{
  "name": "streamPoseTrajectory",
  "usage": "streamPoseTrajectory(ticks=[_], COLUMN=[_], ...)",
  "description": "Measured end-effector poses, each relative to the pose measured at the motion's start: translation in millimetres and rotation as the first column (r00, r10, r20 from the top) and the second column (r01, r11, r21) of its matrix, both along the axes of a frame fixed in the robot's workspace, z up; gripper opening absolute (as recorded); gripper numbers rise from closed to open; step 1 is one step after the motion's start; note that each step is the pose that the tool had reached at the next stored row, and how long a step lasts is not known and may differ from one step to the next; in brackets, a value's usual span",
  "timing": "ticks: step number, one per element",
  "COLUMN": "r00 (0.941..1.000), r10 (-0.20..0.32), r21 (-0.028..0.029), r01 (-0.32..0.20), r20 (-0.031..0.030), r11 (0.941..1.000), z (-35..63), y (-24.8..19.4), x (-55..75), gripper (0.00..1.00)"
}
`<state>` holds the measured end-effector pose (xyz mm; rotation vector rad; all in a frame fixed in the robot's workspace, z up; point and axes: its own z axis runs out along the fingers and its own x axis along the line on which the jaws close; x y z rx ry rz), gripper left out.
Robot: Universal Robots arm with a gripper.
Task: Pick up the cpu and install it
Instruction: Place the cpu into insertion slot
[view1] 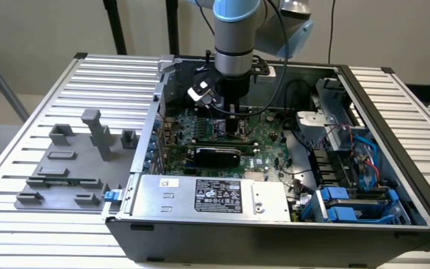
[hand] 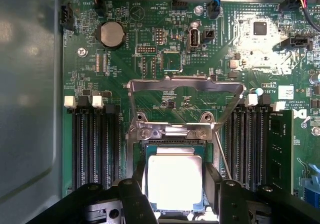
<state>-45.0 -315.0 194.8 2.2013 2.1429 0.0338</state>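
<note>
Straddling the cpu [hand: 174,183], the jaws of the gripper [hand: 175,176] are shown clamped on two opposite edges; the cpu is held centred over the open socket [hand: 172,145], square to it.

The exterior view is overlooking the motherboard [view1: 200,126] [hand: 170,38] from well back; the wrist view is facing it closely.

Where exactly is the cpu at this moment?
In the wrist view, the cpu is held by the gripper at the motherboard socket, beside the raised metal frame, with memory slots on both sides.
</note>
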Motion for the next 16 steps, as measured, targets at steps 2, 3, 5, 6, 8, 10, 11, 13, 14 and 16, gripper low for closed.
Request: streamPoseTrajectory(ticks=[2, 3, 5, 6, 8, 10, 11, 13, 14, 16], r00=[1.0, 1.0, 1.0, 1.0, 1.0, 1.0, 1.0, 1.0, 1.0, 1.0], r10=[0.0, 0.0, 0.0, 0.0, 0.0, 0.0, 0.0, 0.0, 0.0, 0.0], r21=[0.0002, 0.0004, 0.0005, 0.0005, 0.0006, 0.0011, 0.0027, 0.0018, 0.0009, 0.0007], r01=[0.0, 0.0, 0.0, 0.0, 0.0, 0.0, 0.0, 0.0, 0.0, 0.0], r20=[0.0002, 0.0003, 0.0003, 0.0004, 0.0004, 0.0006, 0.0012, 0.0012, 0.0005, 0.0004], r11=[1.0, 1.0, 1.0, 1.0, 1.0, 1.0, 1.0, 1.0, 1.0, 1.0], z=[-0.2, -0.4, -0.4, -0.4, -0.4, -0.6, -1.0, -0.9, -0.5, -0.4], y=[0.2, 0.4, 0.5, 0.5, 0.8, 1.0, 1.3, 1.3, 1.1, 1.1], x=[0.0, 0.0, 0.0, 0.0, 0.0, 0.1, 0.2, 0.2, 0.1, 0.0], gripper=[0.55, 0.55, 0.55, 0.55, 0.55, 0.55, 0.55, 0.55, 0.61, 0.61])
